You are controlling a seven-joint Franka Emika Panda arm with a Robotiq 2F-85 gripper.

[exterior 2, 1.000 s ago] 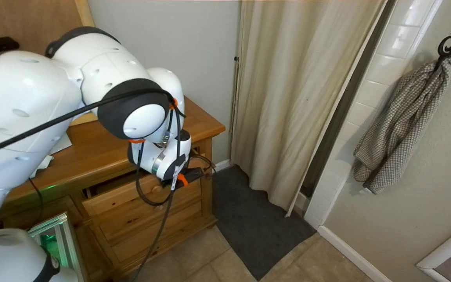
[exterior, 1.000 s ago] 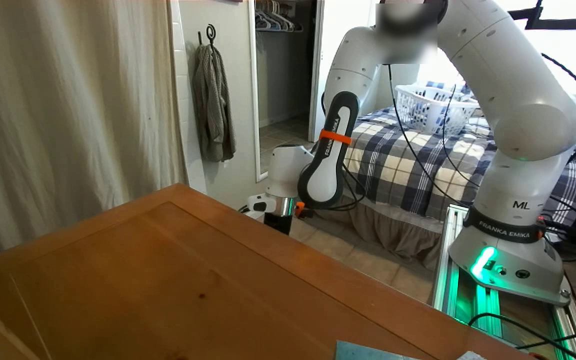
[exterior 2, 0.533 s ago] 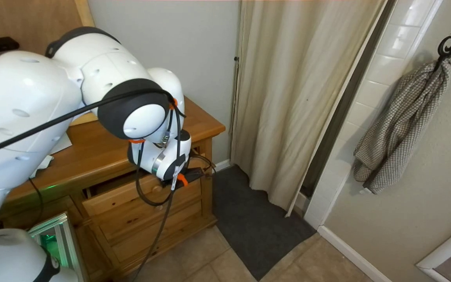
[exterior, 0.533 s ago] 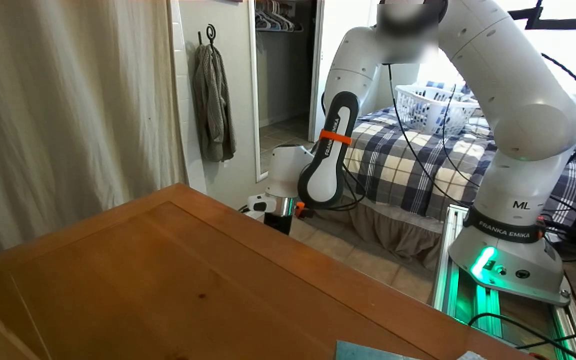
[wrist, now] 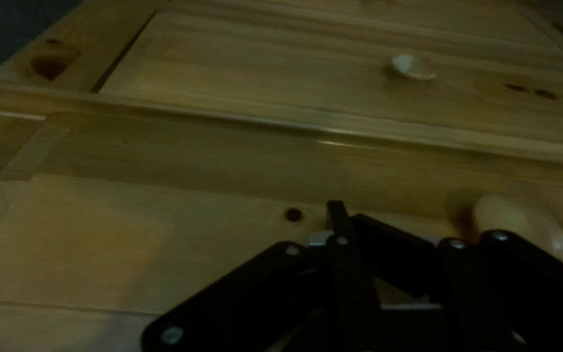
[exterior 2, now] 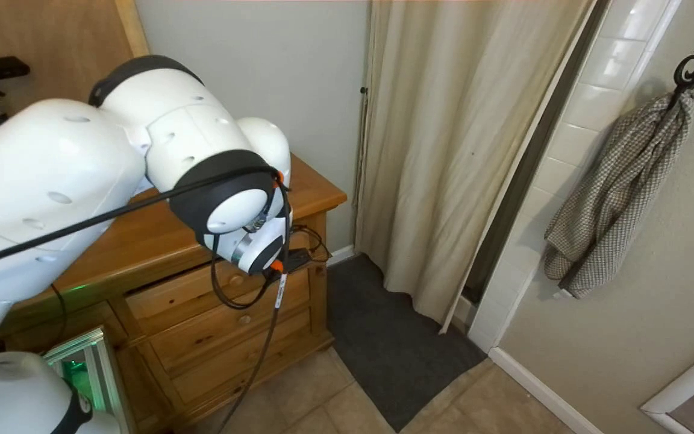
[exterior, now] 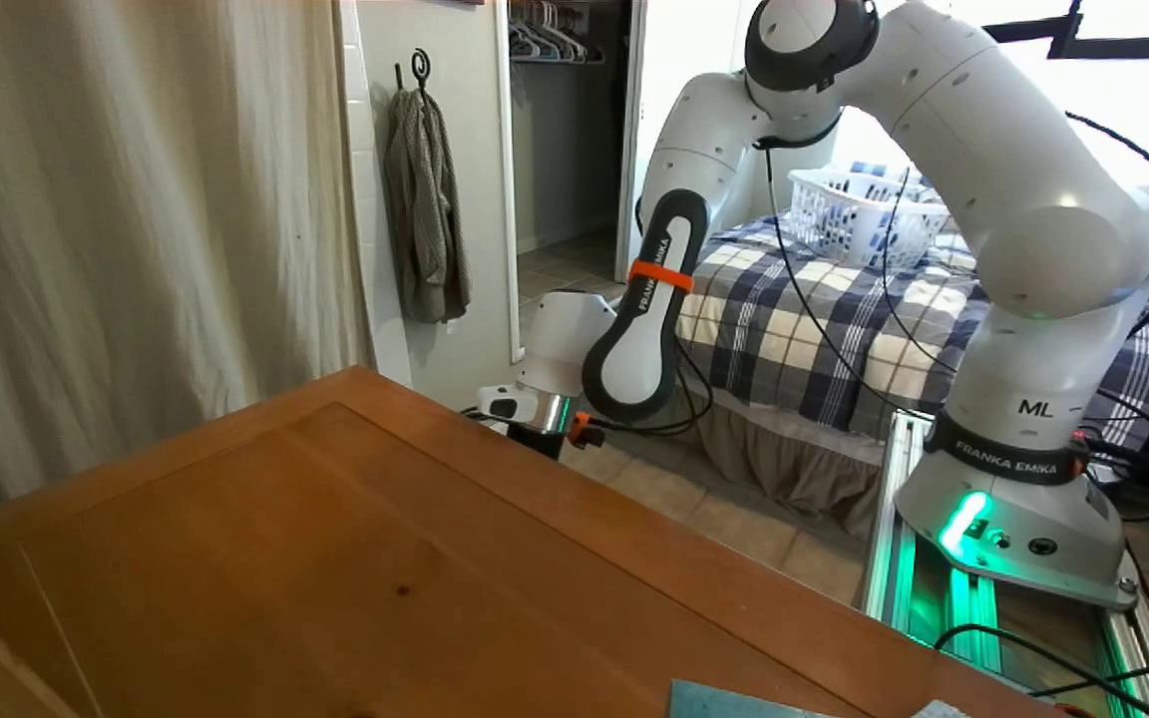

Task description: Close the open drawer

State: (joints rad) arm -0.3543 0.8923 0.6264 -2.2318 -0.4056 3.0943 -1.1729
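The drawer [exterior 2: 169,301] is the top wooden drawer of the dresser in an exterior view. Its front panel now sits nearly flush, with a thin dark slit above it. In the wrist view the drawer's light front panel [wrist: 91,234] fills the lower part, with its round knob [wrist: 518,222] at the right. My gripper [wrist: 347,210] is shut and empty, its fingertips together in front of this panel beside the knob. Whether they touch the panel I cannot tell. In an exterior view the gripper is mostly hidden behind the dresser top [exterior: 335,558], which also hides the drawer.
A second drawer with a knob [exterior 2: 244,319] is below. Black cables [exterior 2: 317,241] loop near the dresser's right corner post. A beige curtain [exterior 2: 443,150] and a grey mat [exterior 2: 395,337] are to the right. A bed [exterior: 814,309] with a white basket [exterior: 864,214] stands behind the arm.
The arm has moved towards the dresser. The drawer has slid inwards; the wide dark opening above its front has shrunk to a thin slit.
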